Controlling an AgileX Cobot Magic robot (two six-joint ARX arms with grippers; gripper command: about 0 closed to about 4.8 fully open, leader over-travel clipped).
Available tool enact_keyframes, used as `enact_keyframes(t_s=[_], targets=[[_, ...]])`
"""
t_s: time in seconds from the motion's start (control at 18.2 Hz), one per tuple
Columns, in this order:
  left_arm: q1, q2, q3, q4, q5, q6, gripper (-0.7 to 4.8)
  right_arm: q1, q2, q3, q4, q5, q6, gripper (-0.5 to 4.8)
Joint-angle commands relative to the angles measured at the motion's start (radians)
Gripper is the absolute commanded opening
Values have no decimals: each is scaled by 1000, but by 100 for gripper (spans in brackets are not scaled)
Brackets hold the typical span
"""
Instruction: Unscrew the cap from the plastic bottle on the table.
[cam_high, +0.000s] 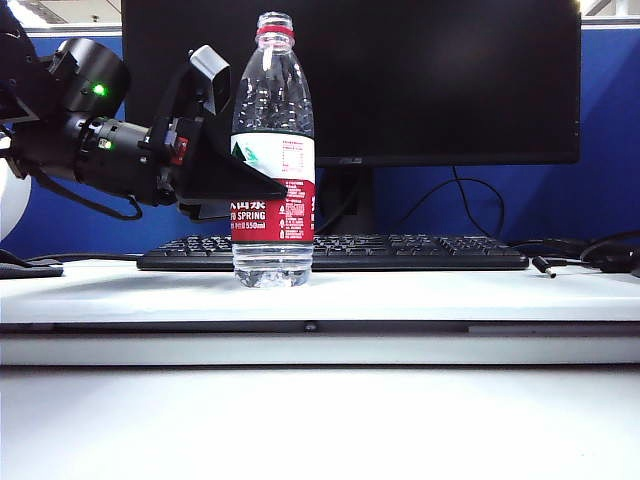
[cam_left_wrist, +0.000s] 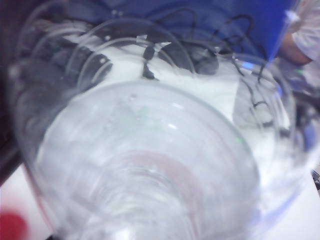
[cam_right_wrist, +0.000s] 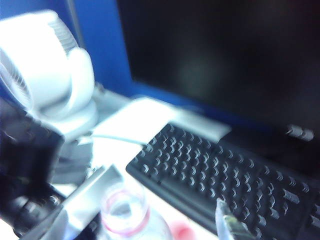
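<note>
The plastic bottle (cam_high: 273, 150) stands upright on the table (cam_high: 420, 295) in front of the keyboard. Its mouth (cam_high: 275, 22) is bare, with only the thin red ring below it. My left gripper (cam_high: 268, 190) is shut on the bottle at its label, and the clear bottle wall (cam_left_wrist: 150, 165) fills the left wrist view. The right gripper (cam_right_wrist: 155, 215) hovers open above the bottle's mouth (cam_right_wrist: 125, 207), one fingertip (cam_right_wrist: 230, 225) showing over the keyboard; this gripper is outside the exterior view. The cap (cam_right_wrist: 180, 231) lies as a red blur on the table beside the bottle, also showing as a red blur (cam_left_wrist: 12, 227) in the left wrist view.
A black keyboard (cam_high: 340, 252) and a dark monitor (cam_high: 400, 80) stand behind the bottle. Cables and a plug (cam_high: 545, 265) lie at the right. A white fan (cam_right_wrist: 50, 75) stands at the far left, by my left arm (cam_high: 90, 140).
</note>
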Motion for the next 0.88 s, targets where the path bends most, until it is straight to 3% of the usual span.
enact_keyframes(t_s=[0.05,0.33,0.49,0.6,0.66,0.77,0.82,0.88], targets=[[2,8,-5,-29,-29,-4,268,91,11,2,28,244,23,398],[2,8,-5,-25,-30,-3,268,117,10,2,31,262,23,398],[1,8,-5,-25,-30,-3,268,117,6,2,26,376,13,389],[2,8,-5,-25,-30,-3,268,117,-12,2,18,427,-34,171],[2,8,-5,-25,-30,-3,268,117,-29,2,11,441,-81,-19],[2,8,-5,-25,-34,-4,268,115,-78,2,-70,437,-143,-4],[2,8,-5,-24,-34,-4,268,114,-124,2,-172,382,-143,-4],[2,8,-5,-24,-34,-4,268,113,-196,2,-320,263,-142,-4]])
